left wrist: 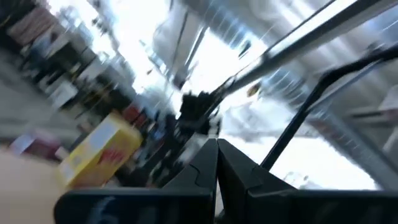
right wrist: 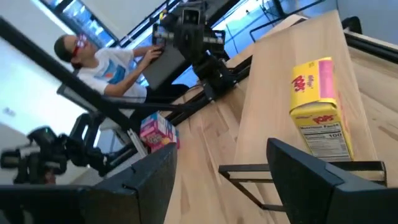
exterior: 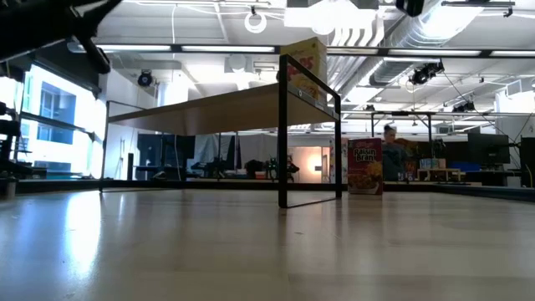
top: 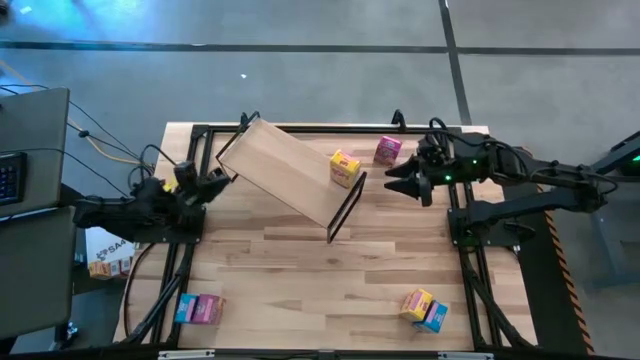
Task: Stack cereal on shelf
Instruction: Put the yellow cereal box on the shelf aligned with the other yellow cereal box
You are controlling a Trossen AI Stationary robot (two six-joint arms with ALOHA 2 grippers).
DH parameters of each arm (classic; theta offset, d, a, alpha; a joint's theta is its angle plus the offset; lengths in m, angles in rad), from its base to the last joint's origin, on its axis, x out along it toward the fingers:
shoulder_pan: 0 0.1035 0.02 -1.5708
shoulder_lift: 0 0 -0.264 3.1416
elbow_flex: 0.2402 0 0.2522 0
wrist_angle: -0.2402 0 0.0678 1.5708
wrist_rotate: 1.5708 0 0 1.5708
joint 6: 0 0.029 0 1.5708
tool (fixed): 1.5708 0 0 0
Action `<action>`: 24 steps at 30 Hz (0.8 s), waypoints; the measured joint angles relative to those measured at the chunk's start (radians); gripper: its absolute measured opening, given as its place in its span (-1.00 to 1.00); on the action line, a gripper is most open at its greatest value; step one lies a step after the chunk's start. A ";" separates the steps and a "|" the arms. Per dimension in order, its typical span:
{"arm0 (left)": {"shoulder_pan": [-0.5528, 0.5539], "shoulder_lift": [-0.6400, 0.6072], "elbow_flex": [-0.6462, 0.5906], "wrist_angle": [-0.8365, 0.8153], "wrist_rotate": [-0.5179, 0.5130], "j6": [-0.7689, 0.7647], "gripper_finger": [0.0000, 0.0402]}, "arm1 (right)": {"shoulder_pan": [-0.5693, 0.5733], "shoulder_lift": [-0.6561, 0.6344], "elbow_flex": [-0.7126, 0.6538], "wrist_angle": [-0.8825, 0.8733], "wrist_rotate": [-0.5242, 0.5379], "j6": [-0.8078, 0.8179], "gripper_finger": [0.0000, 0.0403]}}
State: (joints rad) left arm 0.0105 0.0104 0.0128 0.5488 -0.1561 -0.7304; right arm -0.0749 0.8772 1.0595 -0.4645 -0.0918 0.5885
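The shelf (top: 290, 170), a light plywood board on a black wire frame, stands slantwise on the table's far half. One yellow cereal box (top: 345, 168) stands upright on the board near its right end; it also shows in the right wrist view (right wrist: 317, 106). A pink box (top: 388, 150) stands on the table behind that end. My right gripper (top: 392, 180) is open and empty, just right of the shelf's right end, pointing at it (right wrist: 230, 186). My left gripper (top: 222, 179) is shut, right at the shelf's left end (left wrist: 216, 152). My left gripper's shut fingertips are next to the wire frame at the shelf's left end (top: 228, 170), coming tilted upward from the table's left. Whether they touch the frame, I cannot tell.
A light blue and a pink box (top: 200, 308) lie together at the near left. A yellow and a light blue box (top: 425, 308) lie at the near right. A person (right wrist: 106, 62) sits beyond the table's left side. The table's middle (top: 320, 270) holds nothing.
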 joint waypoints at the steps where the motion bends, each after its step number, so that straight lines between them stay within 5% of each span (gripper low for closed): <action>1: 0.000 0.001 0.000 0.020 -0.027 -0.036 -1.00 | 0.005 0.000 0.000 -0.001 -0.002 -0.016 0.20; 6: 0.001 0.016 0.000 0.042 -0.280 -0.193 -1.00 | 0.019 0.000 0.000 0.004 -0.026 -0.075 0.20; 11: 0.000 0.120 0.060 0.035 -0.283 -0.176 -0.92 | 0.018 0.000 0.000 0.032 -0.025 -0.036 0.20; 16: 0.000 0.265 0.237 0.013 -0.219 0.052 -0.68 | 0.018 0.000 0.000 0.097 -0.022 0.034 0.20; 24: 0.000 0.395 0.584 -0.503 -0.167 0.237 -0.13 | 0.018 0.000 0.000 0.178 0.057 0.064 0.20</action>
State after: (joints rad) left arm 0.0109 0.4051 0.5966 0.0460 -0.3229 -0.4936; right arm -0.0566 0.8772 1.0595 -0.2860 -0.0350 0.6529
